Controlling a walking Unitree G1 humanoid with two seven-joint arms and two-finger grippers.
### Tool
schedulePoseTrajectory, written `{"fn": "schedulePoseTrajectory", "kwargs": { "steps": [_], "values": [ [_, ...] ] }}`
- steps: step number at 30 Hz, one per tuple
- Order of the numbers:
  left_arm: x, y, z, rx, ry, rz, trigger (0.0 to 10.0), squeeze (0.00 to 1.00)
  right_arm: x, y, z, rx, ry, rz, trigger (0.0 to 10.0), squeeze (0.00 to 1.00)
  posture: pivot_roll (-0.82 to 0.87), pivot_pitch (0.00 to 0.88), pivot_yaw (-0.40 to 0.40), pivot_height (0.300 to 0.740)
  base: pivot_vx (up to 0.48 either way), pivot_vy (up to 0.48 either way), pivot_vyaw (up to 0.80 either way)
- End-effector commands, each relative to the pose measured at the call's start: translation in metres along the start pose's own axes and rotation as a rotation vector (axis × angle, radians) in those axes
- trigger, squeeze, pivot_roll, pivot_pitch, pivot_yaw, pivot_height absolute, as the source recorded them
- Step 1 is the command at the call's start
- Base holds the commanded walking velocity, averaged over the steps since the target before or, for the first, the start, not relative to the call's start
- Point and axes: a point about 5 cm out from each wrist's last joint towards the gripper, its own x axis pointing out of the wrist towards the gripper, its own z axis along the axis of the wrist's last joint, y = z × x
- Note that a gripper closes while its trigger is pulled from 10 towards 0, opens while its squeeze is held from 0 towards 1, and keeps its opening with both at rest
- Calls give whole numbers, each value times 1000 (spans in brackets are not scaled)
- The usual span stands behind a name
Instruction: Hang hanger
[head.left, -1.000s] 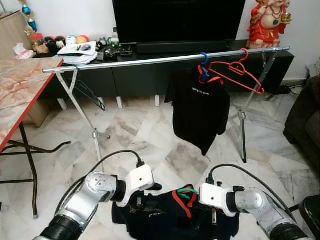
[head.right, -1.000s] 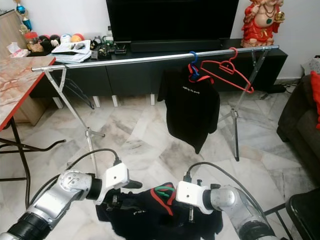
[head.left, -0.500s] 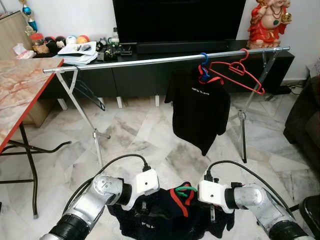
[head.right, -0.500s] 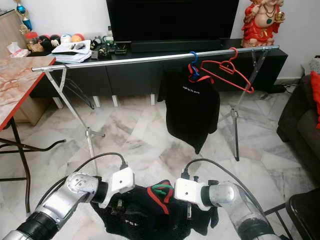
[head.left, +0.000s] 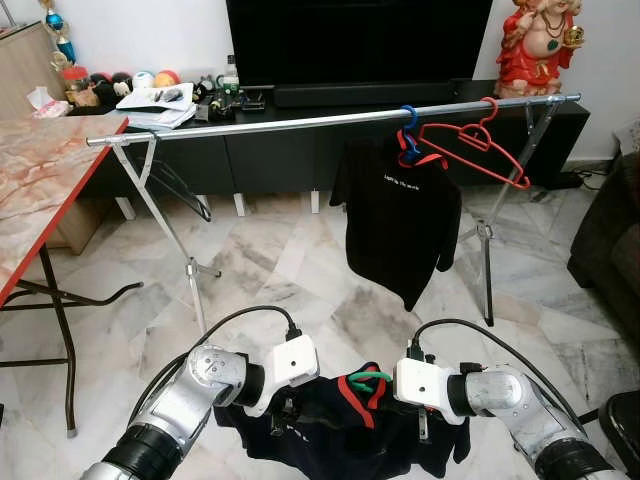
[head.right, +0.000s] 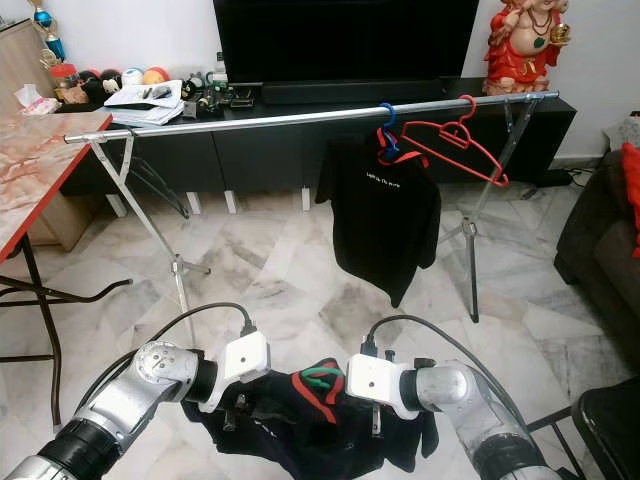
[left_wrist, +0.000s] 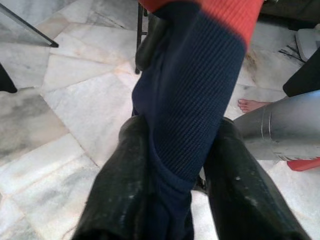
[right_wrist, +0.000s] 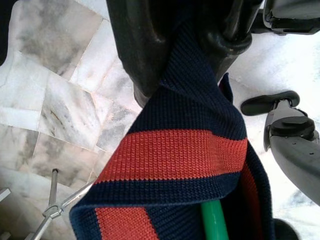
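Both the left gripper (left_wrist: 170, 200) and right gripper (right_wrist: 192, 60) have fingers pinched on the navy shirt (head.left: 345, 425); its green hanger (head.left: 368, 377) may slip out before reaching the rail (head.left: 300, 122)

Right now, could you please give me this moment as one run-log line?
left gripper: shut on navy shirt | right gripper: shut on navy shirt | green hanger: inside shirt collar | rail: not reached

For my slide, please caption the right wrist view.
Right end effector pinching navy shirt collar, green hanger inside.
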Motion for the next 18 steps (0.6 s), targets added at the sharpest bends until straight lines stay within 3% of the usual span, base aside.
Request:
{"fn": "schedulePoseTrajectory", "kwargs": {
  "steps": [1,18],
  "values": [
    [3,-2,-1,2,-2,-30,0,0,-4,-15,14,-16,-63,-64,0,0,-44,38,25,740,0,0,0],
    [4,-4,0,-20,-12,-49,0,0,-5,-20,15,0,-62,-88,0,0,-46,48,20,740,0,0,0]
  ]
}}
